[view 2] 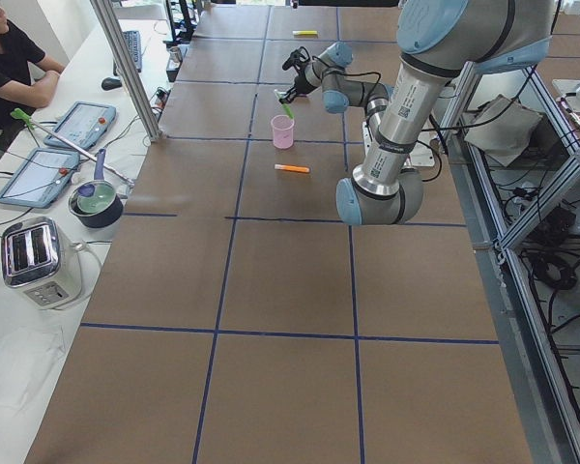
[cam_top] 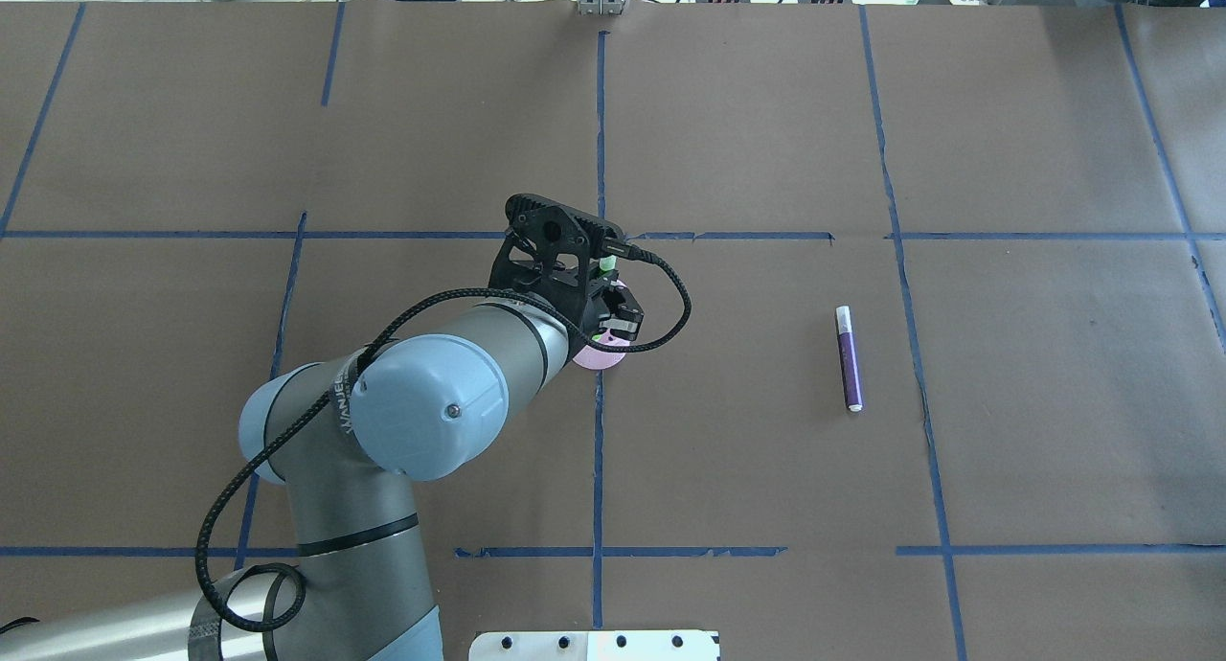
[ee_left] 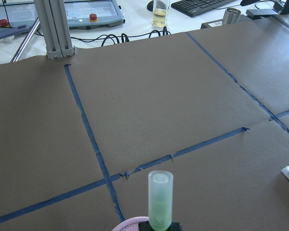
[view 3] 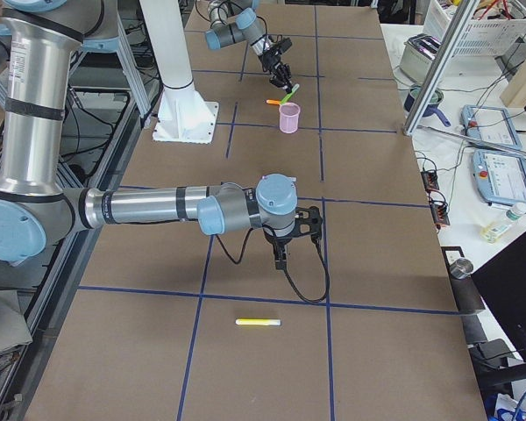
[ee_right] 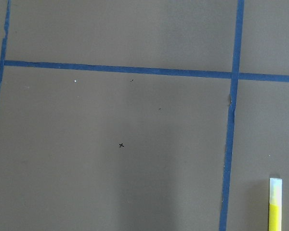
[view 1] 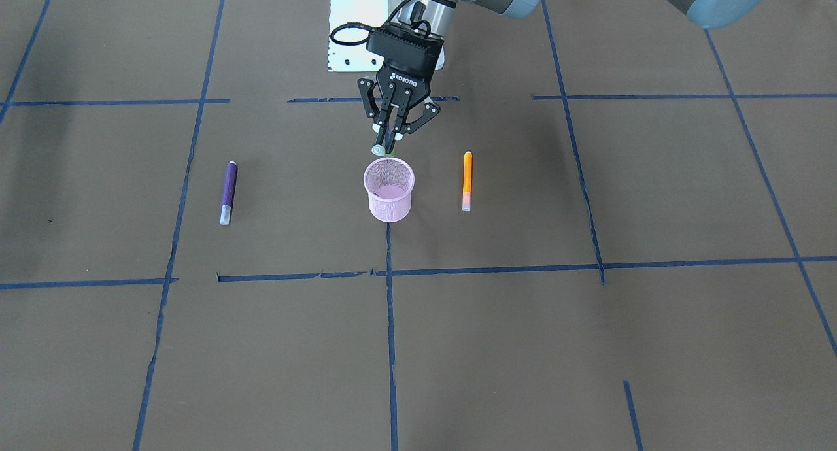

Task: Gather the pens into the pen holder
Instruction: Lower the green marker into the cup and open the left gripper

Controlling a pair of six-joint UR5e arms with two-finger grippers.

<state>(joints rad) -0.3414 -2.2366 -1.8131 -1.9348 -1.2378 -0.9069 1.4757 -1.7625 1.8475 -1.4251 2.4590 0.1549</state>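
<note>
My left gripper point(view 1: 386, 142) is shut on a green pen point(ee_left: 160, 202), whose pale end sticks out past the fingers. It holds the pen tilted just above the far rim of the pink mesh pen holder point(view 1: 389, 193), which looks empty. A purple pen point(view 1: 228, 191) and an orange pen point(view 1: 467, 180) lie flat on either side of the holder. A yellow pen point(view 3: 259, 322) lies far off, near my right gripper point(view 3: 281, 260). That gripper hovers over bare table, and it is wide open. The yellow pen also shows in the right wrist view point(ee_right: 275, 204).
The brown table is marked with blue tape lines. A white base plate point(view 1: 353, 26) sits behind the holder. A toaster point(view 2: 34, 259), a pan point(view 2: 95, 198) and tablets stand on a side bench beside a metal post point(view 2: 126, 68). An operator point(view 2: 10, 58) sits there.
</note>
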